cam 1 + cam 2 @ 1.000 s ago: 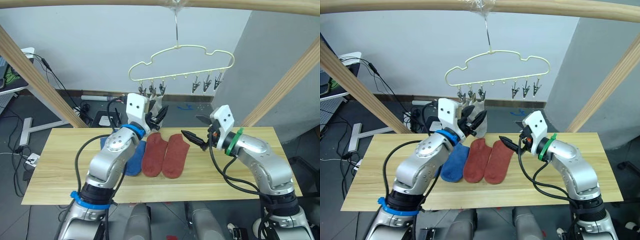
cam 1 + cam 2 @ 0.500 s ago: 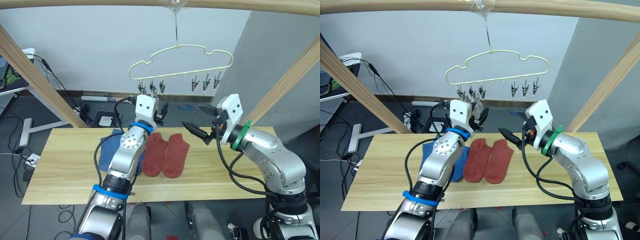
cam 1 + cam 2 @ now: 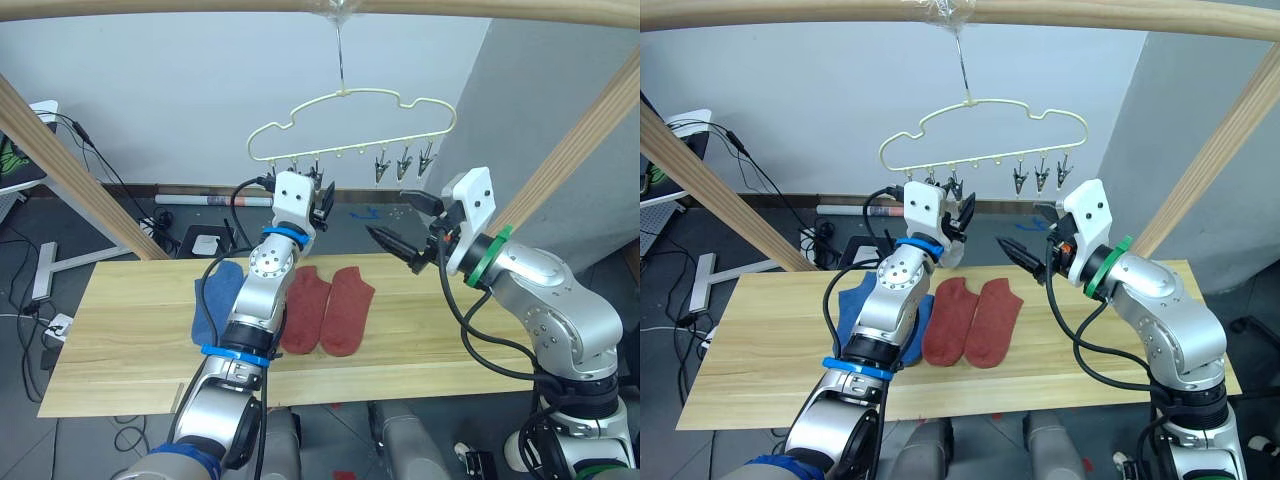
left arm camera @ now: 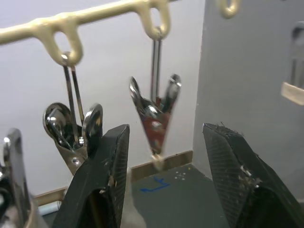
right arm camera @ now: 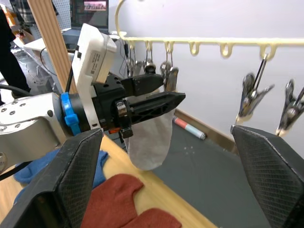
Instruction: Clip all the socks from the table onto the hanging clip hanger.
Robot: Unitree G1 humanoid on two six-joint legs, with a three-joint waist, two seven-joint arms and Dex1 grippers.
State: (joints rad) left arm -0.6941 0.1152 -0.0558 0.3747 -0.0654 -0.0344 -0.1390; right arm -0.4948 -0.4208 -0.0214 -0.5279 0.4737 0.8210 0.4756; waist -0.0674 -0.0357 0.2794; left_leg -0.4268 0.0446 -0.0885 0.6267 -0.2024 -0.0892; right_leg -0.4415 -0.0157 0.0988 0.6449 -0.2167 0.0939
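Note:
The pale yellow clip hanger (image 3: 350, 100) hangs from the top pole. My left gripper (image 3: 318, 200) is raised among its left clips (image 4: 154, 118). In the left wrist view its fingers stand apart, and one clip hangs beyond the gap. A light grey sock (image 5: 151, 137) hangs just under those fingers. Its top is hidden, so I cannot tell what holds it. My right gripper (image 3: 392, 215) is open in mid-air to the right, pointing at the left gripper. On the table (image 3: 130, 340) lie two rust red socks (image 3: 305, 315) (image 3: 345, 310) and blue socks (image 3: 215, 305).
Three free clips (image 3: 403, 165) hang at the hanger's right end. The round wooden pole frame has a top beam (image 3: 300, 8) and slanted legs at the left (image 3: 70, 150) and right (image 3: 570, 150). Cables and a desk leg are on the floor behind the table's left end.
My left gripper has moved across at about the same height, and the grey sock is still under it. My right gripper has lifted and moved closer to the hanger. The camera view has shifted slightly.

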